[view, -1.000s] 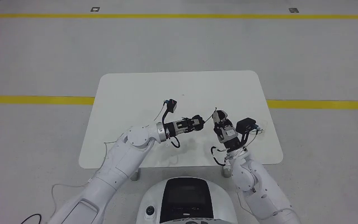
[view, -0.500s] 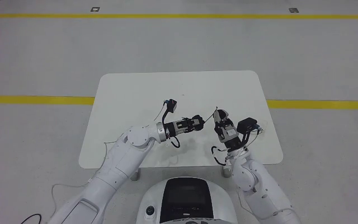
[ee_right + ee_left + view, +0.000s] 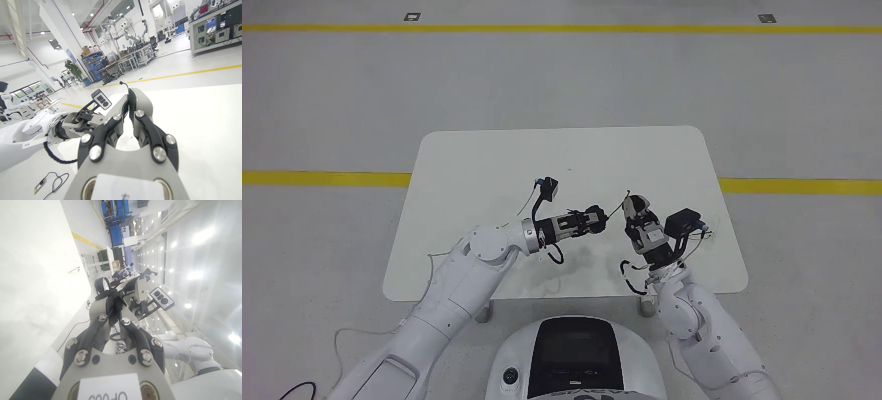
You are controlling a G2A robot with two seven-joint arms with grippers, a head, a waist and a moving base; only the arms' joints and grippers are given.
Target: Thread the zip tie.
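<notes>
Above the white table (image 3: pixel 492 180), the right gripper (image 3: pixel 129 103) is clamped on the thin black zip tie (image 3: pixel 126 86), whose tip pokes past the fingertips, while the left gripper (image 3: pixel 114 306), just beside, seems pinched on its other end

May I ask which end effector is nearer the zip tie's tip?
Right. The right end effector pinches the zip tie just below it; the left end effector sits farther off.
</notes>
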